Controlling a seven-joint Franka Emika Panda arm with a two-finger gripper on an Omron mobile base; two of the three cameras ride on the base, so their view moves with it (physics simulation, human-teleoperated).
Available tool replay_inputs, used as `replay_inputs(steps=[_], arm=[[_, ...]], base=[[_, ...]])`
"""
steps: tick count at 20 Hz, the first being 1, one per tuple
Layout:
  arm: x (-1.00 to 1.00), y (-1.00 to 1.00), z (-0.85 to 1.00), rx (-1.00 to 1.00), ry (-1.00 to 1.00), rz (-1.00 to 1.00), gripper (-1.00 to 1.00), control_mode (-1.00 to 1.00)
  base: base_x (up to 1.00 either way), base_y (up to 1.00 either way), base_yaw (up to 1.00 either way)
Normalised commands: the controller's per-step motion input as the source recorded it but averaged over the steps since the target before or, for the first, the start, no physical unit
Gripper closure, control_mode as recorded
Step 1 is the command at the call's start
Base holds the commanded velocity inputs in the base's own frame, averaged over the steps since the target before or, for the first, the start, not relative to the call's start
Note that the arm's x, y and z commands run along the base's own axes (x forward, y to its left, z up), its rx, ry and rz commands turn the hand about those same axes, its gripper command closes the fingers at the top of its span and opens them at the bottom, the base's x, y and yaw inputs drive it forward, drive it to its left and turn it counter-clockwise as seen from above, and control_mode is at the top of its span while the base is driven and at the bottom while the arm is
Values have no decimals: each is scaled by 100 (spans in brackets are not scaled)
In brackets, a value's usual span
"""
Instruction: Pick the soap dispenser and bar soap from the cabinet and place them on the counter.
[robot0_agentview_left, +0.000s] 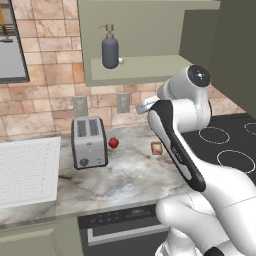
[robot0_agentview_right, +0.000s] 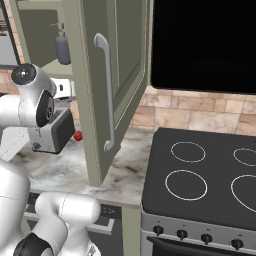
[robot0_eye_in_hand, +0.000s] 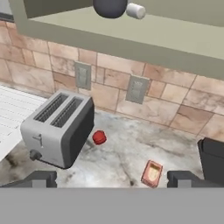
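Neither item down: soap (robot0_agentview_left: 157, 147) lies in cabinet. Dispenser (robot0_agentview_left: 110, 49) stands upright on cabinet (robot0_agentview_left: 145, 70) shelf, above and ahead of gripper (robot0_eye_in_hand: 111, 179), which is spread wide, empty. Long axis vertical; judge next move is up, then side-on grasp.

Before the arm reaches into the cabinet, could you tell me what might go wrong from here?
1. The dispenser stands right beside the small white bar soap on the cabinet floor; a grasp could knock the soap off.
2. The open door hangs over the counter near the arm; a wide swing might hit it.
3. A small pink item lies on the counter below the open fingers; setting the dispenser down there could bump it.
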Motion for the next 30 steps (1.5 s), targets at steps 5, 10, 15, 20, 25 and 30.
replay_inputs(steps=[5, 10, 15, 20, 25, 30], arm=[[2, 1, 29, 4, -13, -4, -100, -100], [5, 5, 24, 12, -2, 1, -100, -100], [3, 1, 32, 13, 0, 4, -100, -100], [6, 0, 43, 4, 0, 1, -100, -100], [12, 0, 42, 0, 3, 1, -100, -100], [18, 1, 14, -1, 1, 2, -100, -100]], base=[[0, 0, 0], [0, 0, 0], [0, 0, 0], [0, 0, 0], [0, 0, 0], [0, 0, 0]])
